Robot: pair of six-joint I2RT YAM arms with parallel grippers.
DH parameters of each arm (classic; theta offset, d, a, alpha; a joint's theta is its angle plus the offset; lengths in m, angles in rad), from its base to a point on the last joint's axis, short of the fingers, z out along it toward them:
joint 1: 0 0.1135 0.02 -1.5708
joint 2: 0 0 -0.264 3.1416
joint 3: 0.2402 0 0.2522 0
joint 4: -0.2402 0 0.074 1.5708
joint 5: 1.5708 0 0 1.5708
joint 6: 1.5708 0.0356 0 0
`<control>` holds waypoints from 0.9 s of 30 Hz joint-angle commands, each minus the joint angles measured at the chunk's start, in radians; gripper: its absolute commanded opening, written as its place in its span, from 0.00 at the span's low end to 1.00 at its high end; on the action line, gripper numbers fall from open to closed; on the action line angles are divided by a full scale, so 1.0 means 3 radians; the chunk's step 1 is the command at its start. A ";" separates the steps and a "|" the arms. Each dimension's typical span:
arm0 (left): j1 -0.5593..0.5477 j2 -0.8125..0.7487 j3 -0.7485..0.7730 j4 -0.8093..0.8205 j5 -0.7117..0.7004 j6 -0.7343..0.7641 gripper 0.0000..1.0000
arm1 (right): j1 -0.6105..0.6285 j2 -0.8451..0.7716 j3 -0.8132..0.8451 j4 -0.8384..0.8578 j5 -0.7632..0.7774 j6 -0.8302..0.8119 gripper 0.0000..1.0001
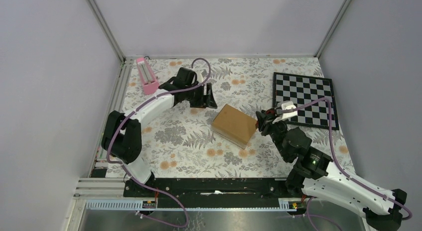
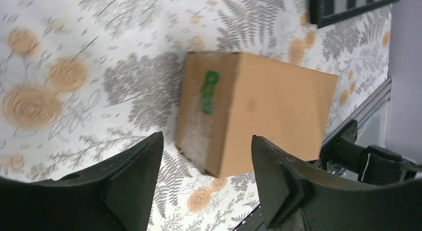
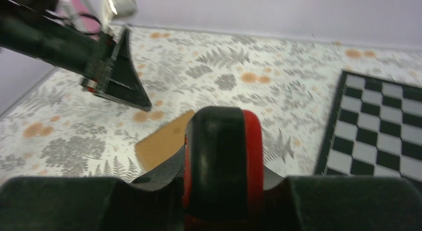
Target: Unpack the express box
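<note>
The express box [image 1: 235, 125] is a closed brown carton lying on the flowered tabletop at mid-table. In the left wrist view the box [image 2: 259, 106] shows an end face with clear tape and a green mark; no label shows. My left gripper [image 1: 206, 99] is open and empty, just behind and left of the box, which lies ahead of its fingers [image 2: 134, 181]. My right gripper [image 1: 266, 122] is at the box's right end, shut on a black-and-red tool [image 3: 224, 151]. A corner of the box [image 3: 161, 144] shows past that tool.
A black-and-white chessboard [image 1: 304, 99] lies at the back right, close behind the right gripper. A pink metronome-like object [image 1: 147, 75] stands at the back left by the metal rail. Grey walls enclose the table on three sides.
</note>
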State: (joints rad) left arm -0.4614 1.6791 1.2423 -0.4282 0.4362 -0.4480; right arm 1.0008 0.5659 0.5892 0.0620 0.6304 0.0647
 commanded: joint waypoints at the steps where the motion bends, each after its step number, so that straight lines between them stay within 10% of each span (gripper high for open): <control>1: -0.0258 0.0168 0.0476 -0.0273 0.0078 0.0424 0.68 | 0.0013 -0.0019 -0.0052 -0.0450 0.0637 0.0509 0.00; 17: -0.0296 0.0620 0.0619 -0.0395 -0.0238 0.0586 0.50 | 0.0008 0.0204 -0.0132 -0.0717 0.0658 0.0888 0.00; 27: 0.0127 0.0637 -0.0024 0.0396 0.0470 0.0091 0.34 | 0.0007 0.0237 -0.0148 -0.0652 0.0599 0.0890 0.00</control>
State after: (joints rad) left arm -0.4866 1.8530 1.3312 -0.3969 0.5568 -0.3748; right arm 1.0008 0.6350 0.5369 -0.1825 0.7925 0.3134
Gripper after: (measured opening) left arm 0.358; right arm 0.307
